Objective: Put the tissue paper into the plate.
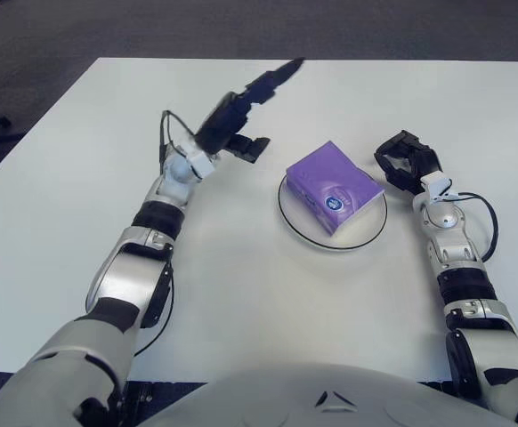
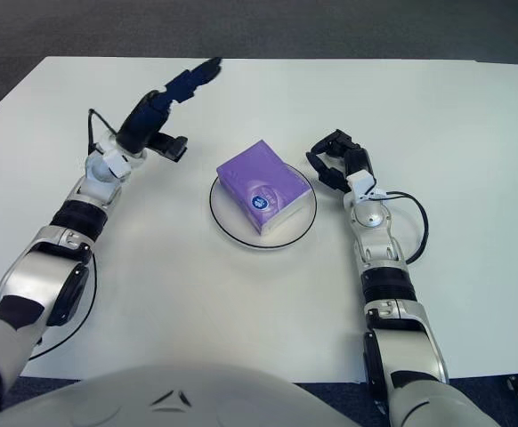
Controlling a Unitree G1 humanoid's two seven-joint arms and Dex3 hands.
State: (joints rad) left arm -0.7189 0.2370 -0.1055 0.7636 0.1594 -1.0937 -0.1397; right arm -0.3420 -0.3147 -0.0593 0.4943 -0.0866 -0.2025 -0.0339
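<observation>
The left hand (image 1: 246,107) is lifted above the white worktop (image 1: 241,294), its fingers stretched out and spread, one pointing away from the robot, and it holds nothing. To its right the purple tissue pack (image 1: 333,187) lies inside the round plate (image 1: 287,213). Just on the right of the plate, the right hand (image 2: 337,158) shows with loosely curled fingers, empty and not touching the pack.

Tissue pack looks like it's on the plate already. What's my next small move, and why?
Probably just lower the left robot hand to the table. The tissue pack already sits on the plate, and both the left and right robot hand are apart from it, holding nothing.
</observation>
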